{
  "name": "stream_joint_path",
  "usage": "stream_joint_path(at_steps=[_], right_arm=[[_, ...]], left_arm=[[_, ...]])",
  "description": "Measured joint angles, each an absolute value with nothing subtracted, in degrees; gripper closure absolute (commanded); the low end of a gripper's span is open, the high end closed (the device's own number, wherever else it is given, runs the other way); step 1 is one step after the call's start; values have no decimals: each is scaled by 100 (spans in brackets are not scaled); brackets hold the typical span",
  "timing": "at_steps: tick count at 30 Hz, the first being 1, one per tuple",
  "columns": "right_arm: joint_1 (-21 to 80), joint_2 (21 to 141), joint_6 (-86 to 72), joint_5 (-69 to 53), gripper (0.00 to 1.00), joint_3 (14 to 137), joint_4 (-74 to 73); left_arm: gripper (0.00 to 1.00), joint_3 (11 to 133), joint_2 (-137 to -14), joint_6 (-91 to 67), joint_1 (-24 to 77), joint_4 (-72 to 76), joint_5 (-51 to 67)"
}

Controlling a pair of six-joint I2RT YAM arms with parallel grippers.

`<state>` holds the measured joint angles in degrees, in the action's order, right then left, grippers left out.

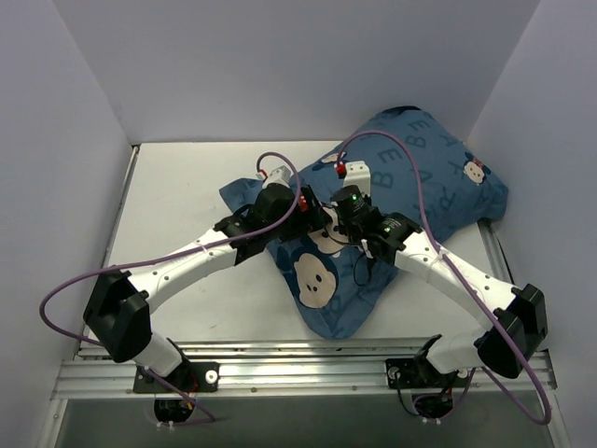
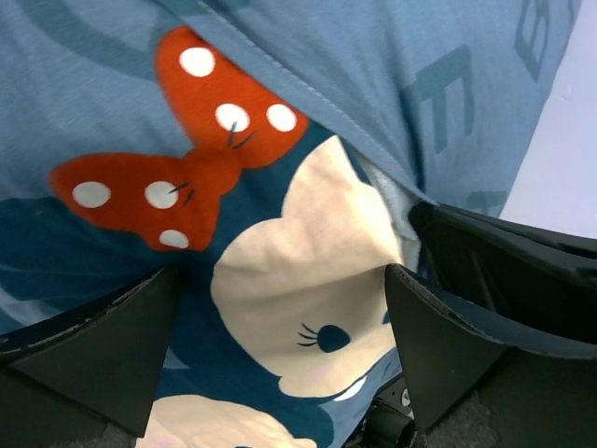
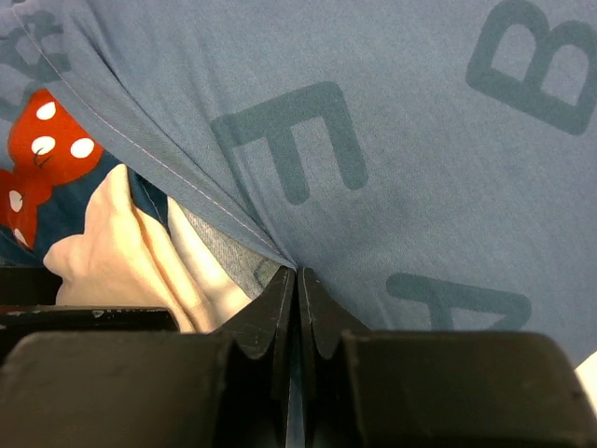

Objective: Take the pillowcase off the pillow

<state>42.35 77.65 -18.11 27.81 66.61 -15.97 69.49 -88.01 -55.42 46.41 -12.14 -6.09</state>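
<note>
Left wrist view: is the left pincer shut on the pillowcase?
No. The left pincer has its fingers wide apart, and the mouse print of the pillowcase shows unpinched in the gap between them.

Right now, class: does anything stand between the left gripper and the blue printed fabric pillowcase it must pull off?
Nothing visible does. The left gripper, open, straddles the mouse-face print on the blue letter-printed fabric pillowcase. The right gripper, shut on a fold of it, sits alongside, not in between.
</note>
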Motion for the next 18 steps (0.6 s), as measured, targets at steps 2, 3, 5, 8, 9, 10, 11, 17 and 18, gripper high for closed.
stream_joint_path(at_steps=[2, 3, 5, 8, 9, 10, 11, 17, 18], right_arm=[[4235, 7765, -1811, 2773, 100, 6613, -1544], [4235, 7765, -1811, 2762, 100, 6595, -1531], [4235, 7765, -1811, 2753, 100, 6569, -1481], [4235, 7765, -1811, 2735, 100, 6563, -1450], [4235, 7765, -1811, 2735, 100, 6560, -1441], [4233, 7765, -1809, 2735, 100, 6554, -1433], [4228, 7765, -1809, 2735, 100, 6543, -1426], [4132, 7769, -1813, 2663, 100, 6512, -1391], [4121, 7773, -1813, 2644, 100, 6510, -1389]], left_arm=[[0, 6987, -8814, -5542, 4652, -1212, -611], [6, 7000, -8823, -5544, 4654, -1212, -611], [16, 7030, -8873, -5564, 4657, -1199, -611], [42, 7041, -8984, -5577, 4657, -1186, -617], [52, 7041, -9021, -5586, 4657, -1192, -624], [61, 7041, -9054, -5586, 4657, -1205, -637], [79, 7041, -9065, -5570, 4657, -1223, -644], [98, 6759, -8683, -5507, 4689, -1232, -714], [98, 6659, -8525, -5487, 4694, -1258, -738]])
